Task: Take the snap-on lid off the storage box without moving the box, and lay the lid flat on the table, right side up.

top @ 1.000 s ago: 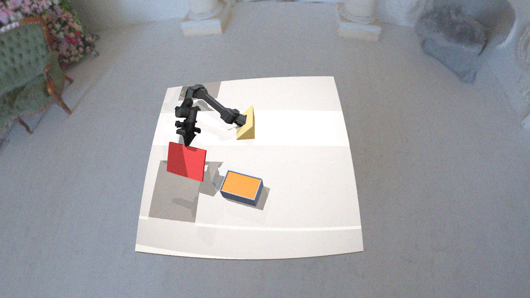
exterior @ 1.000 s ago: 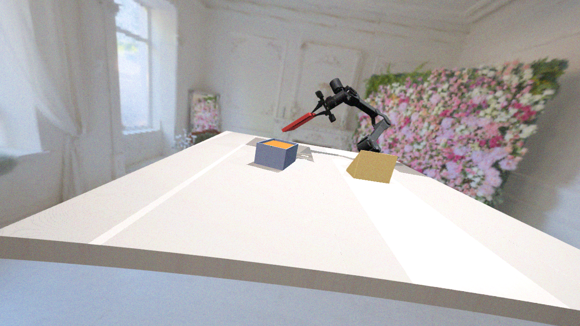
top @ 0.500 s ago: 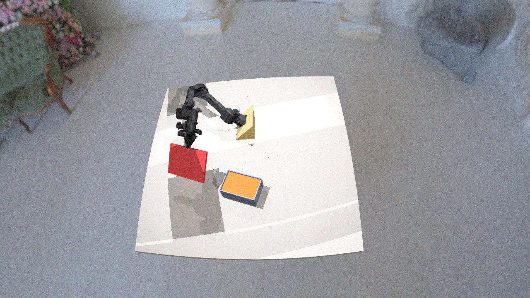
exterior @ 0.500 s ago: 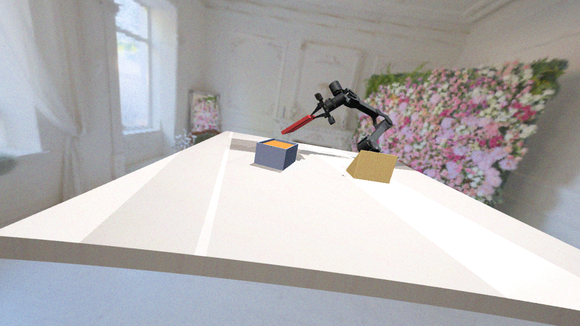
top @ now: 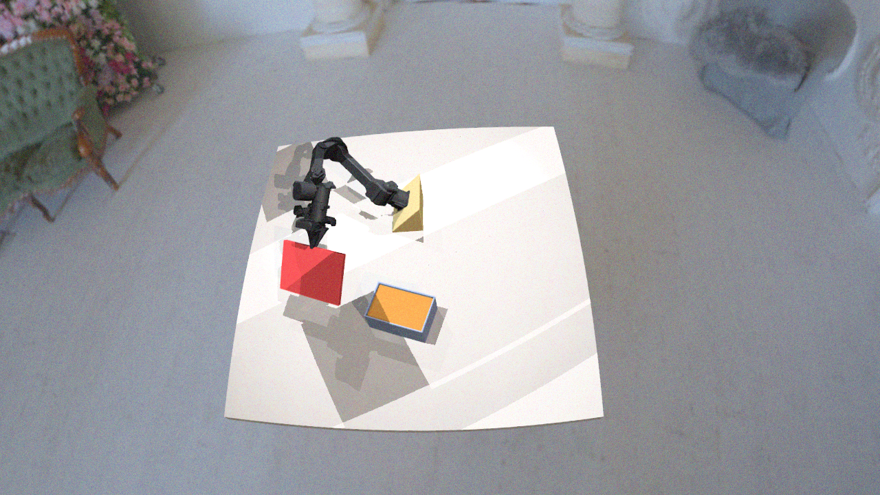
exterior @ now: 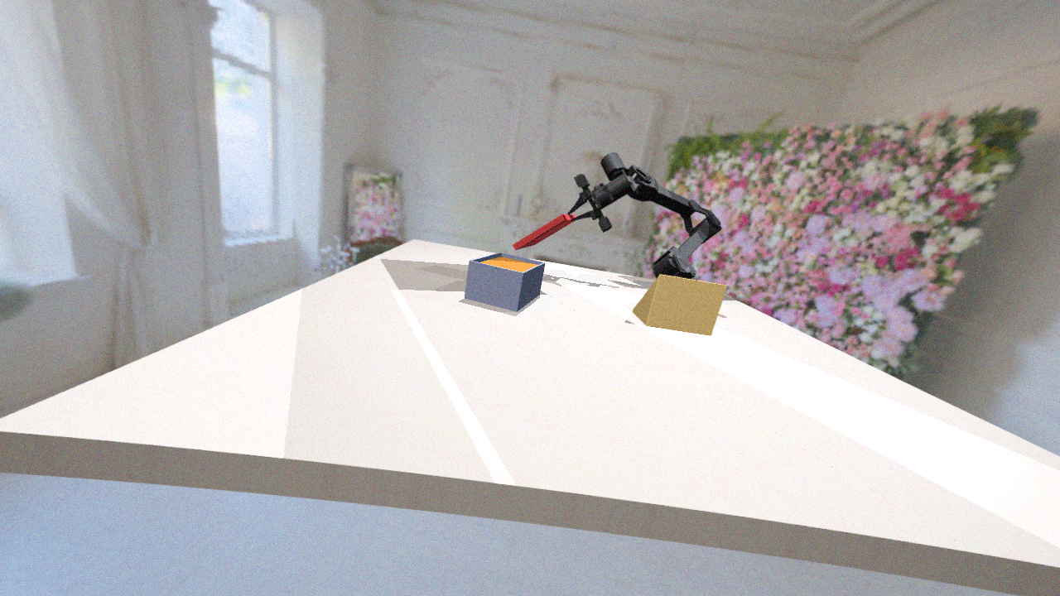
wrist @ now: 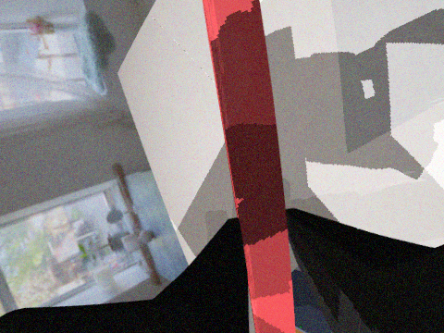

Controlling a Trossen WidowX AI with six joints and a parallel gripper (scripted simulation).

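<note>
We saw the red snap-on lid [top: 312,272] off the storage box and held in the air above the tabletop [top: 492,258], pinched by one edge in the hand [top: 315,241], whose fingers were pressed onto that edge with the lid between them. In the exterior view the lid [exterior: 544,231] tilted downward away from the hand [exterior: 575,217], its free end lower than the gripped end and hanging above and behind the box without touching it. In the wrist view the lid [wrist: 250,148] showed edge-on as a narrow red band running up the middle, with the dark fingers on either side of its lower part. The storage box [top: 400,311] stood on the tabletop to the right of the lid in the top view, apart from it, with grey-blue walls and an orange inside open to view. From the exterior view the box [exterior: 503,283] sat upright, its orange interior visible at the rim. The black arm [top: 353,169] bent up from its base and back down to the hand. Beside the arm's base stood a tan wedge-shaped block [top: 410,207], well apart from the box. Grey shadows of the arm and lid lay across the white tabletop near the box.
</note>
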